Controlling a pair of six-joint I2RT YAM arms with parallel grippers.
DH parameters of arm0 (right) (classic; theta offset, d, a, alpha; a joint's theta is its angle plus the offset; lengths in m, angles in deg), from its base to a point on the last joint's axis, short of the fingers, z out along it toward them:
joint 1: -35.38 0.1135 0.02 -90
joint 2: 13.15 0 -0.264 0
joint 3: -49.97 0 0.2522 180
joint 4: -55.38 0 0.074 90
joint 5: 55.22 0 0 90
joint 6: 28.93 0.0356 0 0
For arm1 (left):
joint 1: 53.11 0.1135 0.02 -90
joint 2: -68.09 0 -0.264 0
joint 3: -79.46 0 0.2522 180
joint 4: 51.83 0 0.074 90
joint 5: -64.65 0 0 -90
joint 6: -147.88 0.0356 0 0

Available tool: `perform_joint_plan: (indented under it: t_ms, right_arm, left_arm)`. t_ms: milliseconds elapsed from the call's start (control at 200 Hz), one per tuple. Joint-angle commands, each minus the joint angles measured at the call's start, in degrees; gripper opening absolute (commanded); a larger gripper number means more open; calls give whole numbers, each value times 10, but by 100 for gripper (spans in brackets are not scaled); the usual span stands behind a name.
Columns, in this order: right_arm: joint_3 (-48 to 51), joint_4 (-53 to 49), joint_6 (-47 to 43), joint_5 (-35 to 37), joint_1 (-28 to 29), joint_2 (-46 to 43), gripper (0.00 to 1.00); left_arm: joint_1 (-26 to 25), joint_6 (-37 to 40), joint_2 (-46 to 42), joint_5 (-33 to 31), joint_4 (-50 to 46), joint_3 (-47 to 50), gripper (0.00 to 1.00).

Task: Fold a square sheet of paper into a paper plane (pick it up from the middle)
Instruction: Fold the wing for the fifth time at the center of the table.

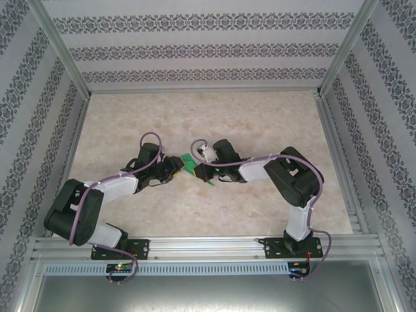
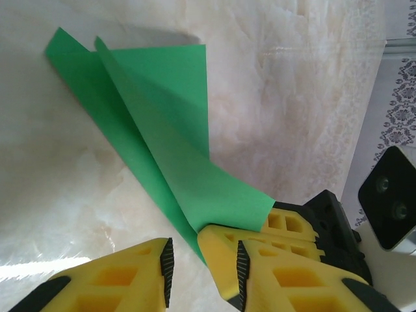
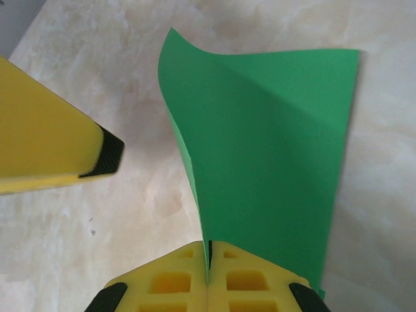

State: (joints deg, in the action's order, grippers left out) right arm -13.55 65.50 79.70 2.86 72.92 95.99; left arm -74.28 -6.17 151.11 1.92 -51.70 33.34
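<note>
Jaws of the right gripper point(image 3: 208, 252) are pressed fully together, with a raised edge of the green sheet point(image 3: 273, 149) pinched in the seam between the two yellow fingers. From this grip the sheet widens away from the right gripper over the table point(image 3: 78, 247). Whether its far edge touches the surface cannot be told. One diagonal crease crosses the sheet. The layer on the side toward the left gripper point(image 2: 205, 273) stands up in a soft curl that ends in a raised corner. The colour is a uniform bright green, unmarked. Seen from the left wrist, at least two layers overlap, and their pointed corners lie side by side at the end farthest from the right gripper.

Left gripper: jaws partly apart, with a clear gap between the ribbed black pads point(image 2: 168, 263) and bare table showing through it. It stands just beside the right gripper, its fingers alongside the pinched edge. The sheet's lower edge runs down to the mouth of the gap and passes behind one finger; contact there cannot be told.

Count: one sheet, two grippers, two arms (left arm point(image 1: 110, 188), right arm point(image 1: 286, 175)) and one table. In the top view the right gripper sits near the table's middle, and the sheet shows as a small green patch between it and the left gripper.
</note>
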Motion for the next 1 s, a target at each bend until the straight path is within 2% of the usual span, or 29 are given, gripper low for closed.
perform_joint_plan:
  t_ms: [0, 290, 994]
  right_arm:
    - [-9, 42, 59, -47, -15, 15, 0]
    - [-9, 77, 148, -95, -41, 33, 0]
    - [-34, 70, 220, -152, -52, 72, 0]
  left_arm:
    - [-10, 13, 20, 12, 62, 1, 34]
    - [-19, 12, 55, 19, 111, 1, 30]
    - [-26, -1, 113, 24, 190, -2, 24]
